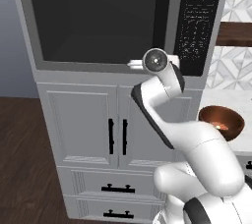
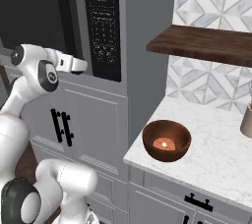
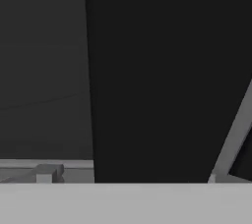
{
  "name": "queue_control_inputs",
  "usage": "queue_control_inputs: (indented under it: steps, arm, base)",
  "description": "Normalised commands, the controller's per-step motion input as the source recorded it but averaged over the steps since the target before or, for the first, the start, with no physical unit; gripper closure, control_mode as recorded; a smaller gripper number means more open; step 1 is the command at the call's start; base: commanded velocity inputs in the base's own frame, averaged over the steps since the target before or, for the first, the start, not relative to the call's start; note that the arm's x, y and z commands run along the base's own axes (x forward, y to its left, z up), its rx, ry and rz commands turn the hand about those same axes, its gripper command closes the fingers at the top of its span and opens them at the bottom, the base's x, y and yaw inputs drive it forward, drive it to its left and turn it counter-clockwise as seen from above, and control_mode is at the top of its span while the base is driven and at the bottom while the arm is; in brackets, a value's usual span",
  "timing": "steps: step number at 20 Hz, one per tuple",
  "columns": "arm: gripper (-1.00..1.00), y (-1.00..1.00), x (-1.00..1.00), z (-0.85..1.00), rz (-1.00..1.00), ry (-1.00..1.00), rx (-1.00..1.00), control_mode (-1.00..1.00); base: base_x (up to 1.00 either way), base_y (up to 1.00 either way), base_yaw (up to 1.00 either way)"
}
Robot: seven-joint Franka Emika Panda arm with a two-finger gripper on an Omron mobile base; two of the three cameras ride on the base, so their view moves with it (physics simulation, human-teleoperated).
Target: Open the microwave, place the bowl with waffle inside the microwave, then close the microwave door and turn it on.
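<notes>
Microwave (image 1: 106,21) set high in the grey cabinet, microwave door (image 1: 93,19) shut, its black vertical strip (image 1: 164,14) running top to bottom just ahead of the raised hand. Bowl (image 2: 166,140) with waffle (image 2: 164,144) well apart on the marble counter (image 2: 216,154), off to the right. Gripper (image 1: 134,63) spread wide, holding nothing, up close to the door's lower edge

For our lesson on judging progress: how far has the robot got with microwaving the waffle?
Nothing is finished yet. The microwave door looks shut, and the arm is raised to its lower right edge, apparently starting to open it. The bowl with the waffle sits on the counter. Opening, loading, closing and switching on remain.
</notes>
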Motion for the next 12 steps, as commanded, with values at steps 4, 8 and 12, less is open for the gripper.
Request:
queue_control_inputs:
  steps: [4, 8, 12]
  arm:
    - [-1.0, -0.21, 0.76, -0.32, 0.0, -0.13, 0.0, -1.0]
    - [-1.0, -0.31, 0.96, -0.28, 0.0, -0.09, 0.01, -1.0]
    - [1.0, -0.09, 1.0, -0.25, 0.01, -0.03, 0.03, -1.0]
  base:
    - [0.0, 0.0, 0.0]
    - [0.0, 0.0, 0.0]
    - [0.0, 0.0, 0.0]
